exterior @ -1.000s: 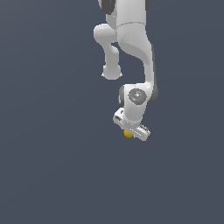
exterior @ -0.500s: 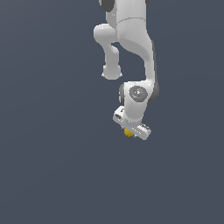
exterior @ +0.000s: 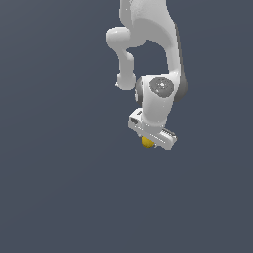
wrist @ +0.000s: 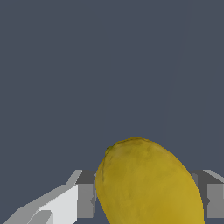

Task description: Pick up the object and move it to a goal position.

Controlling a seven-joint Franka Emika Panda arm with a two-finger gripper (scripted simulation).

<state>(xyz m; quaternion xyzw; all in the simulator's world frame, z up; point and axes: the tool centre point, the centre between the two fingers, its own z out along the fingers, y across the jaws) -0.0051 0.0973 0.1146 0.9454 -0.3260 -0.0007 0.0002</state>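
The object (exterior: 147, 142) is a small yellow, smooth, oval fruit like a lemon, seen just under the white hand in the exterior view. My gripper (exterior: 150, 140) is shut on it, and most of the fruit is hidden behind the hand. In the wrist view the object (wrist: 148, 183) looms large between the two fingers (wrist: 85, 195), one pressed to each side. It hangs above the dark grey floor (exterior: 59, 188), touching nothing else.
The white arm (exterior: 163, 59) comes down from the top of the exterior view. Plain dark grey ground (wrist: 87, 65) lies all around, with no other objects or edges in sight.
The arm has lifted a little, carrying the fruit upward in the exterior view. The grip on it stays the same.
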